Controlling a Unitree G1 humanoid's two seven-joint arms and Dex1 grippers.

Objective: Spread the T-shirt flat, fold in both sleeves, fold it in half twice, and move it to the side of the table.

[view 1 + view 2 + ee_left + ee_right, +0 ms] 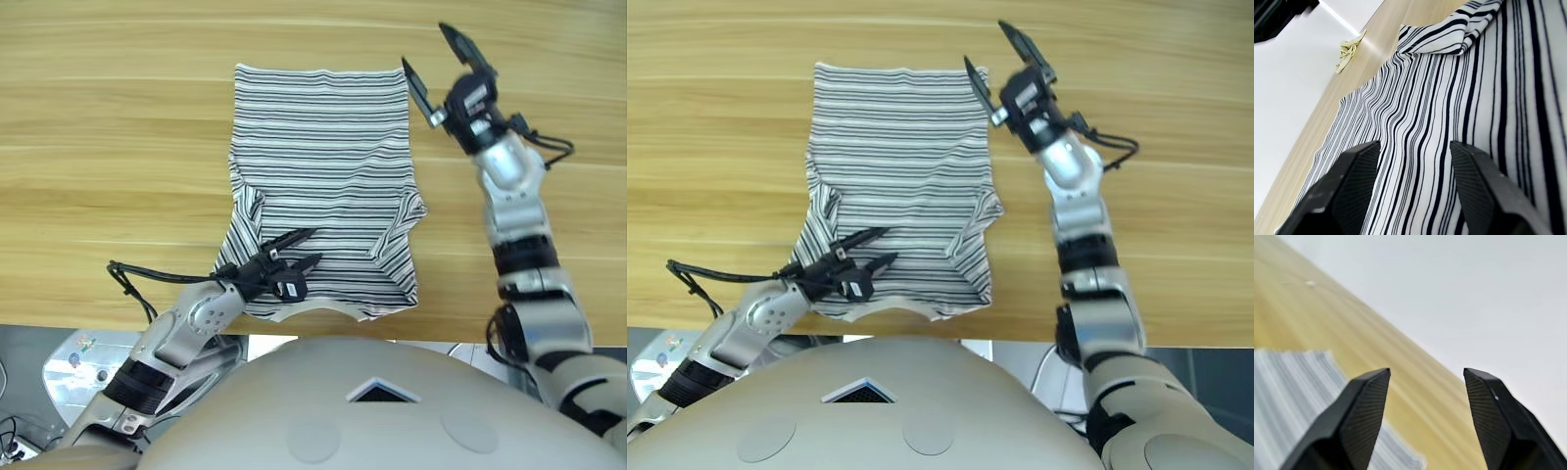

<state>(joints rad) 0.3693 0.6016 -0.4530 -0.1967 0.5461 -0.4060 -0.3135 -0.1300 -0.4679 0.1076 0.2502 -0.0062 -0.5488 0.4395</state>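
- The left arm reaches in low from the near table edge, its forearm angled toward the middle; the left gripper [313, 245] sits over the near left part of the T-shirt [323, 166], fingers spread, with nothing between them
- In the left wrist view both dark fingers [1354, 188] hang just above the striped cloth; whether they touch it I cannot tell
- The right arm stretches far forward and stands raised; the right gripper [423, 44] is just beside the shirt's far right corner, fingers wide apart and gripping nothing
- The T-shirt is black-and-white striped and lies on the wooden table [98, 147], roughly central, hem at the far side and neckline at the near edge
- Both sleeves are folded in over the body, leaving a narrow shape with rumpled creases at each fold, the left sleeve [250, 211] and the right sleeve [407, 211]
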